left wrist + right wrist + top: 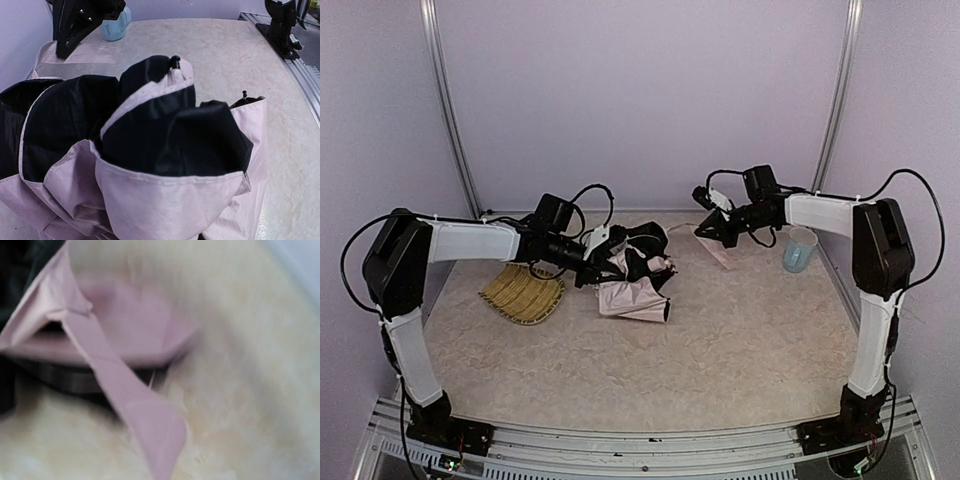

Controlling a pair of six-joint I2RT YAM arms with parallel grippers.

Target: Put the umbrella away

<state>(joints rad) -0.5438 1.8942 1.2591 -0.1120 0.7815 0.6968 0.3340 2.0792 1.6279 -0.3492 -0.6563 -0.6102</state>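
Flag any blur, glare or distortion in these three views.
Top external: sharp and evenly lit, with soft shadows around the umbrella and no glare. Left wrist: sharp on the umbrella folds, with a wide-angle bend along the table edge at right. Right wrist: heavily blurred and washed warm; only the pink strap is fairly clear.

Lilac walls (640, 100) — plain, evenly lit; aluminium posts (445, 100) in the corners; mottled beige tabletop (720, 340).
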